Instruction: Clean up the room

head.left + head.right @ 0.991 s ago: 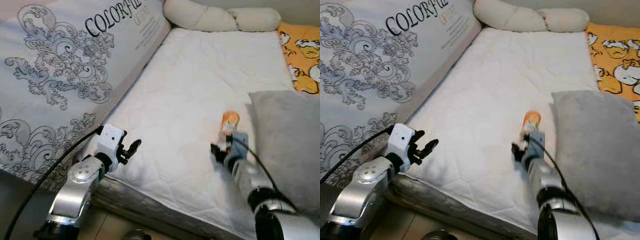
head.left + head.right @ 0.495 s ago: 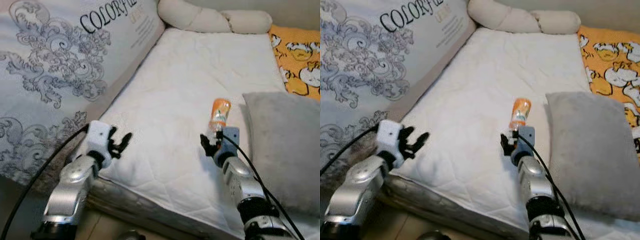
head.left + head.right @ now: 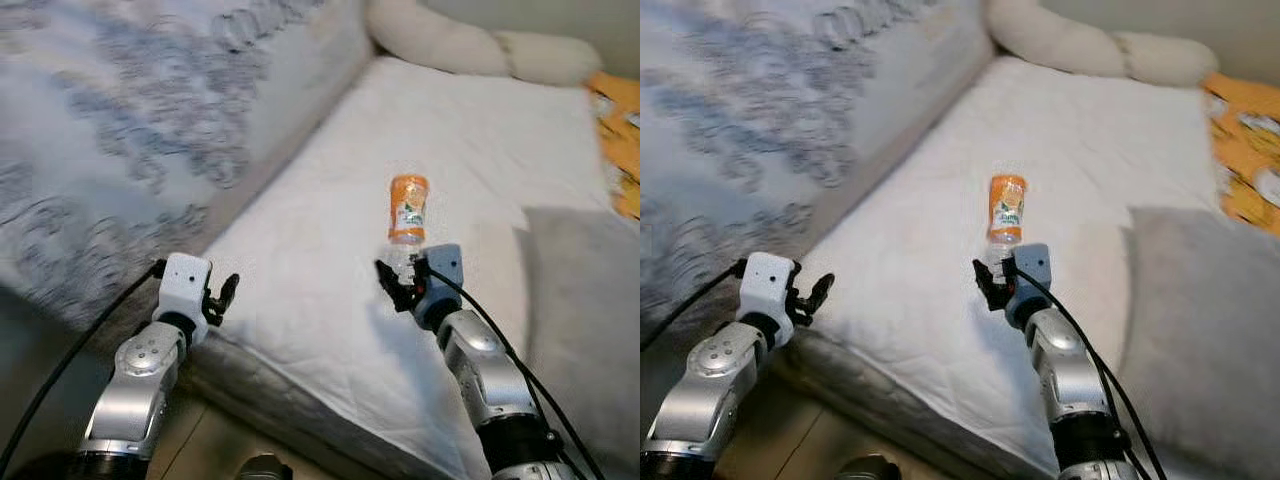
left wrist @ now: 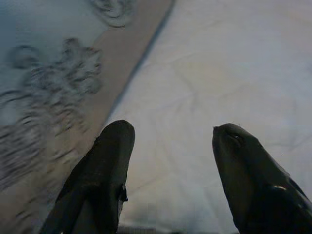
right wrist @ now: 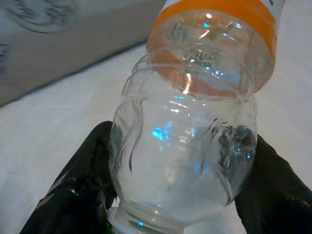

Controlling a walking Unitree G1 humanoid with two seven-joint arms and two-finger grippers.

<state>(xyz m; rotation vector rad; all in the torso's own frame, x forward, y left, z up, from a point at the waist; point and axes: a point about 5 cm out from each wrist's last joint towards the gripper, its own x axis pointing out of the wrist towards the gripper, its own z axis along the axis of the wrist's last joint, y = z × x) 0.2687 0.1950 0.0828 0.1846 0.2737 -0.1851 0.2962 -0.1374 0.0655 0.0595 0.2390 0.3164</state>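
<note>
Above the white mattress [image 3: 330, 230], the right gripper [image 3: 405, 283] clamps the neck end of a clear plastic bottle [image 3: 407, 210], its orange-labelled body pointing away from the robot. Left gripper [image 4: 170, 161] hovers at the mattress edge, fingers apart.

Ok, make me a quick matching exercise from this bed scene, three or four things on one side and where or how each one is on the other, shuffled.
1. bottle
2. left gripper
3. grey pillow
4. cream bolster

A. open, at the mattress edge
B. at the far end of the bed
C. clamped in the right gripper
D. on the bed, right of the robot's right arm

Pairs: 1-C, 2-A, 3-D, 4-B
</note>
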